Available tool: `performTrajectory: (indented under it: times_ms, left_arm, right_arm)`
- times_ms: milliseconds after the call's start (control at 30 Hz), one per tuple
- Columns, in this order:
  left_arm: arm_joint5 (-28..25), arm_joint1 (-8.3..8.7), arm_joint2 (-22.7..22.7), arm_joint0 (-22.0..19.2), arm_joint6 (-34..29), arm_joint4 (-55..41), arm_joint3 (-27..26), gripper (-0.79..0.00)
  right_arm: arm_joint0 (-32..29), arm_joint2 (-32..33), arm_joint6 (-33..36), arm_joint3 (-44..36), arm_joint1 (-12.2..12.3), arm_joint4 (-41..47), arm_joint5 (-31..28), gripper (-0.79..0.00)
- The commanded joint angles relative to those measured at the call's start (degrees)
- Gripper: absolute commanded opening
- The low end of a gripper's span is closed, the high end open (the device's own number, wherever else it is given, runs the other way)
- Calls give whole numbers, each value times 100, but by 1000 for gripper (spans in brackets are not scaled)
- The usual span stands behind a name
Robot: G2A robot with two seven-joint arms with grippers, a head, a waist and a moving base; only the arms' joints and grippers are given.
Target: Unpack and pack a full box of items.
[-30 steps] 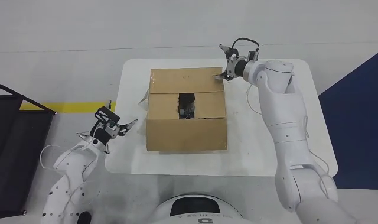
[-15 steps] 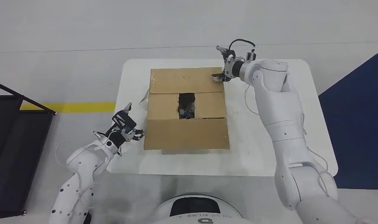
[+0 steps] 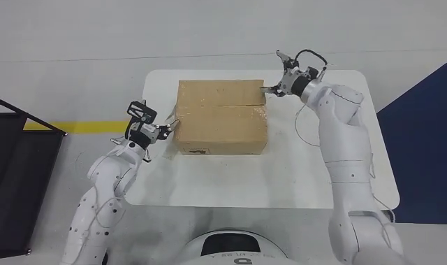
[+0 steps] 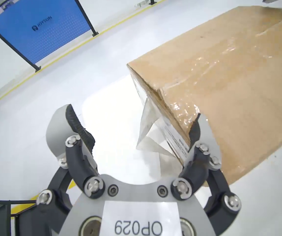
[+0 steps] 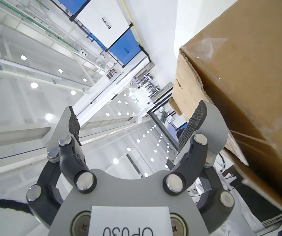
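Observation:
A brown cardboard box (image 3: 220,118) sits in the middle of the white table (image 3: 300,167), its top flaps down and a strip of clear tape along the seam. My left gripper (image 3: 167,129) is open at the box's left end. In the left wrist view the left gripper (image 4: 133,116) has one finger against the box (image 4: 229,87) at its lower corner, beside a loose flap of clear tape (image 4: 150,133). My right gripper (image 3: 276,80) is open at the box's far right corner. The right wrist view shows the right gripper (image 5: 137,110) with one finger beside the box (image 5: 249,62) wall.
Bare table surface lies in front of the box and to its right. A black rack (image 3: 14,167) stands on the floor at the left, near a yellow floor line (image 3: 77,126). A dark blue panel (image 3: 419,139) stands to the right of the table.
The box's top flaps, open with a gap a second ago, now lie flat. My left arm swung in from the table's front left to the box's left end. My right gripper shifted slightly right.

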Motion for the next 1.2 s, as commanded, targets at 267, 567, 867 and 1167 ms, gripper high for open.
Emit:
performTrajectory:
  times_ms: [267,567,867,1167]
  left_arm:
    - [373,-51,283,-296,-148,-12,375,0]
    - [413,-26,26,-111,-1,-247,221,0]
    - [369,44,-646,206,192,-571,292,0]
    - [370,54,-756,251,195,-641,342,0]
  right_arm:
    - [-585,-332,1234,-1080,262,-1028,164,0]
    - [-31,-1228,700,-624,305,-2161,287,0]
    - [-67,-1449,1102,-805,445,-2894,374,0]
    - [-67,-1449,1102,-805,445,-2894,374,0]
